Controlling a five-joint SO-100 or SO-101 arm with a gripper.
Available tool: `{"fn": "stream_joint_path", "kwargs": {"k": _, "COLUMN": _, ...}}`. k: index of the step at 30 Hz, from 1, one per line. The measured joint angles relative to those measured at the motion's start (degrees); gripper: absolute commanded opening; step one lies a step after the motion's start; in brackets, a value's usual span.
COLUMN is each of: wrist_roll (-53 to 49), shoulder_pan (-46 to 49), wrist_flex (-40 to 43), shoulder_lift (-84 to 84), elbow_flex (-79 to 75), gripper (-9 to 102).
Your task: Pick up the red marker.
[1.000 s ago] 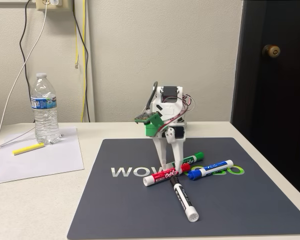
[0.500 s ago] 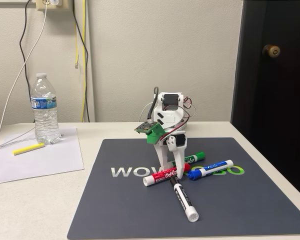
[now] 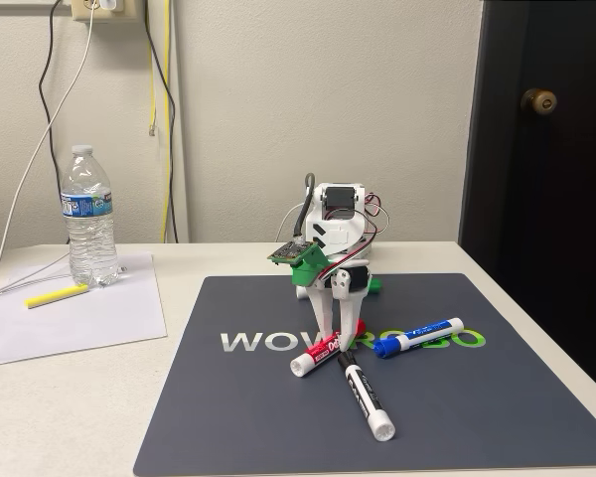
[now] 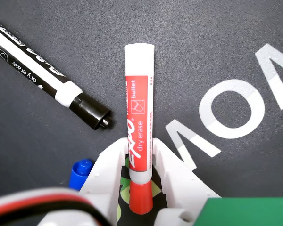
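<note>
1. Wrist view: I've got the gripper [image 4: 140, 165] straddling the red marker [image 4: 139, 127], one white finger on each side of the barrel near the red cap end. Jaws look closed down narrow on it, pads touching or all but touching the label.
2. Fixed view: the red marker [image 3: 318, 352] lies on the dark mat [image 3: 228, 417], under the gripper [image 3: 336, 336], tail end pointing toward the camera-left front. It seems to rest on the mat, not lifted yet.
3. Step in hand, my call: grasp is being completed; lift not begun.
4. Next move needs a firm squeeze, then a straight rise, since the black marker [image 3: 364, 391] and blue marker [image 3: 418, 336] lie just beside it and could get nudged.
5. Against the earlier frames: the red marker has swung, so it now points more toward the camera than across; the arm sits lower, jaws drawn in around it. The green marker, plainly seen earlier, is now mostly hidden behind the arm. Black and blue markers haven't moved.
</note>
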Motion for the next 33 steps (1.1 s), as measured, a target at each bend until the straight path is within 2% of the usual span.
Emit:
{"fn": "stream_joint_path", "kwargs": {"k": 6, "wrist_roll": 0.0, "shoulder_pan": 0.0, "wrist_flex": 0.1, "shoulder_lift": 0.0, "elbow_flex": 0.0, "gripper": 4}}
{"fn": "stream_joint_path", "kwargs": {"k": 11, "wrist_roll": 0.0, "shoulder_pan": 0.0, "wrist_flex": 3.8, "shoulder_lift": 4.6, "elbow_flex": 0.0, "gripper": 3}}
{"fn": "stream_joint_path", "kwargs": {"k": 17, "wrist_roll": 4.2, "shoulder_pan": -0.7, "wrist_flex": 5.6, "shoulder_lift": 24.5, "elbow_flex": 15.3, "gripper": 3}}
{"fn": "stream_joint_path", "kwargs": {"k": 22, "wrist_roll": 14.6, "shoulder_pan": -2.7, "wrist_flex": 5.2, "shoulder_lift": 45.0, "elbow_flex": 29.3, "gripper": 3}}
{"fn": "stream_joint_path", "kwargs": {"k": 29, "wrist_roll": 33.8, "shoulder_pan": -12.5, "wrist_flex": 6.2, "shoulder_lift": 68.4, "elbow_flex": 45.4, "gripper": 3}}
{"fn": "stream_joint_path", "kwargs": {"k": 33, "wrist_roll": 41.0, "shoulder_pan": -16.4, "wrist_flex": 1.7, "shoulder_lift": 79.5, "elbow_flex": 60.3, "gripper": 3}}
